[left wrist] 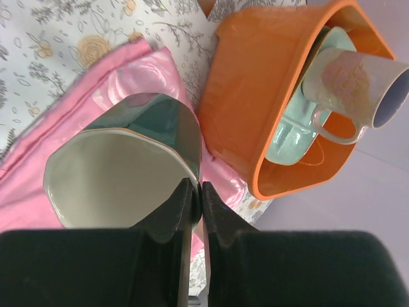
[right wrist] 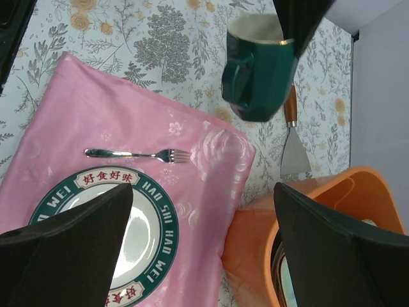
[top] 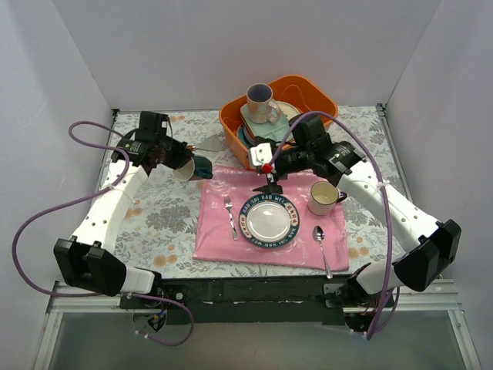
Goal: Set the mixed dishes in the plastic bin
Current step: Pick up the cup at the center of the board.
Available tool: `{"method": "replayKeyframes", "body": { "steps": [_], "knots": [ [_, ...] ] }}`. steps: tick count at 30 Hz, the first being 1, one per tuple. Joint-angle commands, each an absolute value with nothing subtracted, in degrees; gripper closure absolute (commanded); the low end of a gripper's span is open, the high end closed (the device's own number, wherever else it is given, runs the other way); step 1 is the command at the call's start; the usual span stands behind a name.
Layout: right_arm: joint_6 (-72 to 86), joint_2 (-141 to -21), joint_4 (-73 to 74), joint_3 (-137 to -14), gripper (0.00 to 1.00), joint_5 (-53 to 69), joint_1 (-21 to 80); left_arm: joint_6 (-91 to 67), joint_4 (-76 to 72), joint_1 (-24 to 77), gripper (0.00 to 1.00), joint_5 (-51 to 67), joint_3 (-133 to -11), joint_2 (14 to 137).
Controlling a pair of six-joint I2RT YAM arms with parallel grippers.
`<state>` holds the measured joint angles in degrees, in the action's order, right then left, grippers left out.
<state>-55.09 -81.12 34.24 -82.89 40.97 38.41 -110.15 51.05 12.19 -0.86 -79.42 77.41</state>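
Orange bin sits at the far side of the table. It holds a pale mint plate, and a lavender-lined mug sits on top. Pink cloth lies just in front and carries the lettered plate. Right gripper hangs over the cloth's far edge beside the bin, jaws spread wide, holding nothing. Dark green mug is tilted, left of the bin. Left gripper pinches its wall, one finger inside and one outside.

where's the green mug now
Top view, left of centre: the dark green mug is held by its rim in the left gripper, near the pink cloth's far-left corner, left of the orange bin.
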Motion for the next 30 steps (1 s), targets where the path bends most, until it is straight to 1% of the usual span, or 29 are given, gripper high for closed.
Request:
{"method": "replayKeyframes", "body": {
  "steps": [1,5,7,11,16,21,27,30],
  "knots": [
    [-55.37,-82.26,30.86,-85.96,0.01,30.43,44.11,-119.87,52.89,16.60,1.00,-5.79,-87.09,79.27],
    [-53.28,-82.44,26.39,-83.77,0.02,20.77,48.16,-124.36,59.05,20.56,1.00,-8.96,-93.68,83.93],
    [-52.39,-82.88,25.41,-82.62,0.02,18.82,49.65,-125.06,60.37,22.58,1.00,-9.75,-96.40,85.95],
    [-47.92,-84.20,21.02,-81.56,0.05,12.05,51.85,-127.44,61.35,25.39,1.00,-10.11,-98.43,87.89],
    [-45.88,-85.78,19.95,-81.65,0.10,12.30,52.99,-128.14,61.00,27.33,1.00,-9.93,-99.93,89.12],
    [-43.86,-86.92,19.07,-80.69,0.13,10.99,54.67,-128.84,60.64,28.39,1.00,-9.67,-100.81,89.38],
    [-42.63,-88.41,16.70,-78.93,0.18,7.39,55.20,-129.81,59.15,29.35,1.00,-8.53,-100.11,88.77],
    [-42.10,-89.03,15.03,-78.58,0.22,5.63,55.37,-130.43,58.62,29.79,1.00,-8.26,-99.49,88.42]
  ]
}}
